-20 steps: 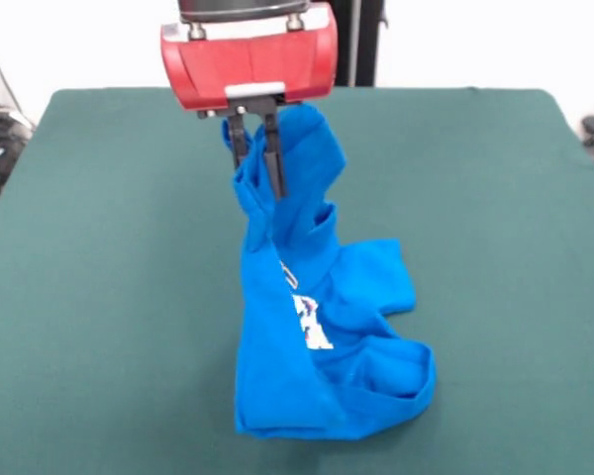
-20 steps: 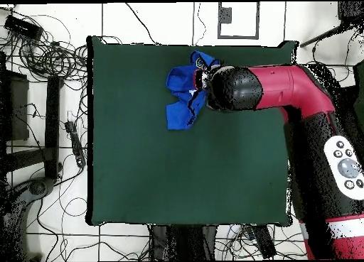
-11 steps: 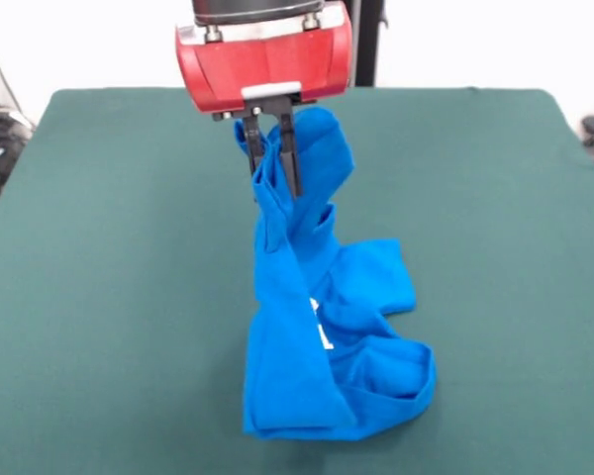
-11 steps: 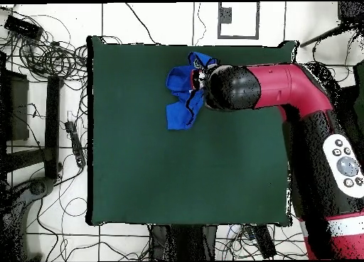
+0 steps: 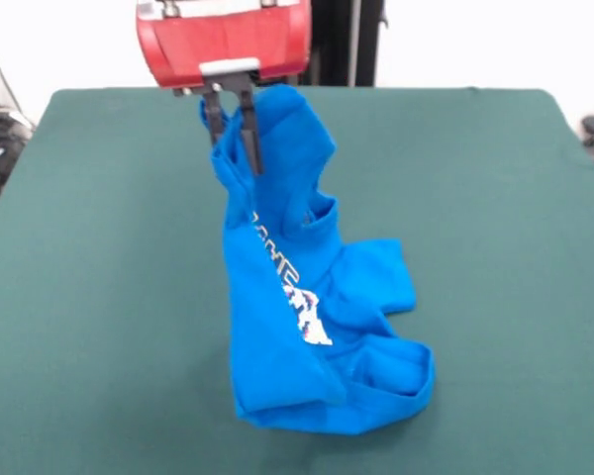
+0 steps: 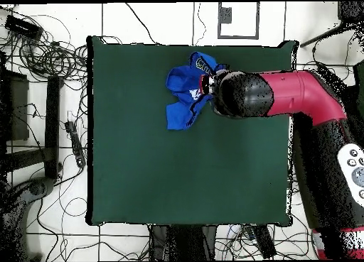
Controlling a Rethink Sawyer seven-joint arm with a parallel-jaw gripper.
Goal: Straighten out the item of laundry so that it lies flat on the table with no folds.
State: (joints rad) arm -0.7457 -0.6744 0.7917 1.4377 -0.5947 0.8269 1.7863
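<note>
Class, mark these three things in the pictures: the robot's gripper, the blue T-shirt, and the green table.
gripper (image 5: 232,134), front view: midway between the fingertips, shut on the cloth.
blue T-shirt (image 5: 277,346), front view: the hanging front panel beside the white print.
green table (image 6: 178,174), overhead view: bare felt below the shirt.

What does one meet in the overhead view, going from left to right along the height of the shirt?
Cables on the floor → bare table → shirt → arm
</note>
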